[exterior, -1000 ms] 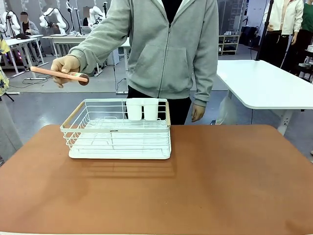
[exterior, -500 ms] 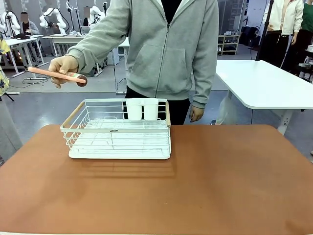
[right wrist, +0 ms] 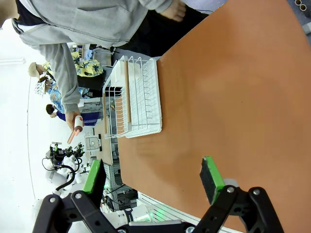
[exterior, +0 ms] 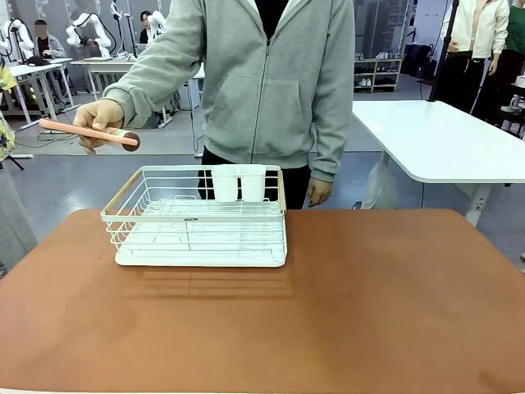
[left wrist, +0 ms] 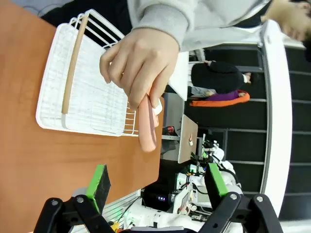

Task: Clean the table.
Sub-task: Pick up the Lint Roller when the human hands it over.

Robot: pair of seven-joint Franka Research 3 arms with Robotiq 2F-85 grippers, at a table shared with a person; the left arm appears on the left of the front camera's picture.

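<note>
Left fingers (left wrist: 158,180): spread wide, green pads well apart, nothing between them. Right fingers (right wrist: 151,177): same, spread and empty.

Counter (exterior: 369,312): the reddish-brown top lies ahead of and below both sets of fingers. In the right wrist view it takes up most of the space past my right pads.

White wire rack (exterior: 197,219) sits on the counter. It's well ahead of my right fingers and off toward one pad's side. It's nearer my left fingers, ahead and off to one side of their gap. It has tan bar handles on the short ends. A white two-pocket holder (exterior: 239,182) sits at the rack's far wall, on the person's side.

A person in a grey hoodie stands at the counter's far side. One hand (exterior: 102,116) is raised straight ahead of my left fingers, roughly in line with the gap. It grips a pink stick-like tool (exterior: 86,131) with a dark brown tip; I can't tell what kind. The tool is off the counter, higher than the rack and apart from it, out past the rack's handle end. Its long pink end points toward my left fingers and stops well short of the pads, no contact.

The person's other hand (exterior: 318,190) hangs at their side beyond the counter's far edge, well apart from my right fingers.
</note>
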